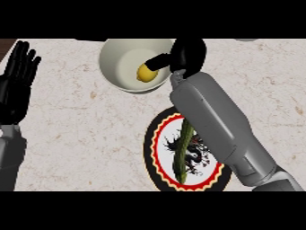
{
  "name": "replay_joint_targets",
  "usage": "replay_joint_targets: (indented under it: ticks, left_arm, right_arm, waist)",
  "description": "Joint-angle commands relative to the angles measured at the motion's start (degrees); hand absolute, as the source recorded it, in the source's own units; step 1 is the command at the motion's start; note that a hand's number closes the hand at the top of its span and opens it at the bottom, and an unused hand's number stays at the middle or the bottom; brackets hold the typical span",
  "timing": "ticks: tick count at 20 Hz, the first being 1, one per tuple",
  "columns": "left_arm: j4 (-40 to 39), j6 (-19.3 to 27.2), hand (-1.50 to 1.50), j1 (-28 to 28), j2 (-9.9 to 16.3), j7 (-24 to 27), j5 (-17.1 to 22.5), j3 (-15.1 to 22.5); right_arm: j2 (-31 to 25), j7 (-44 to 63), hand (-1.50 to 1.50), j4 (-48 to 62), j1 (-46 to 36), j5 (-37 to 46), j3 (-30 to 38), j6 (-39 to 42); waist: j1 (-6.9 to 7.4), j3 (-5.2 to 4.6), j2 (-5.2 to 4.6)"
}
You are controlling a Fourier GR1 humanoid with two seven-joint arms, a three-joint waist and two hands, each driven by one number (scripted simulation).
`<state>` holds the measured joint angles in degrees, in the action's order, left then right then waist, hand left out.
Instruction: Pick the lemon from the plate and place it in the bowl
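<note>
Head view: the lemon [144,73] lies inside the bowl [119,54] at the far side, well apart from the plate [156,148] nearer in. The right hand [187,53] hangs over the bowl's right rim — a finger reaches toward the lemon, but whether it has let go I cannot tell. Best to lift straight up, clear of the rim. The left hand [13,78] rests open at the left edge.

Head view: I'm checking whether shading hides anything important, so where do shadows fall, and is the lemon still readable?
Head view: the lemon reads clearly as bright yellow inside the pale bowl, beside the right hand; the bowl's inner wall darkens towards its left side; the right forearm covers part of the plate and the green vegetable; the open left hand rests at the left edge; no glare on the counter.
</note>
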<state>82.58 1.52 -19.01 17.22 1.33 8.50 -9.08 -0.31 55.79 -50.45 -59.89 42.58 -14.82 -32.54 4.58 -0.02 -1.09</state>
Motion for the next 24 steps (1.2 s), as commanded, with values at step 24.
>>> replay_joint_targets:
  ticks: [24]
  left_arm:
    - [3.57, 2.46, 0.0, 5.84, -0.47, -0.07, -2.17, -1.65]
  right_arm:
    - [-9.78, 0.64, -1.5, -56.82, 49.27, 9.48, -2.31, -16.7]
  waist:
    - [-6.02, 0.04, 1.42]
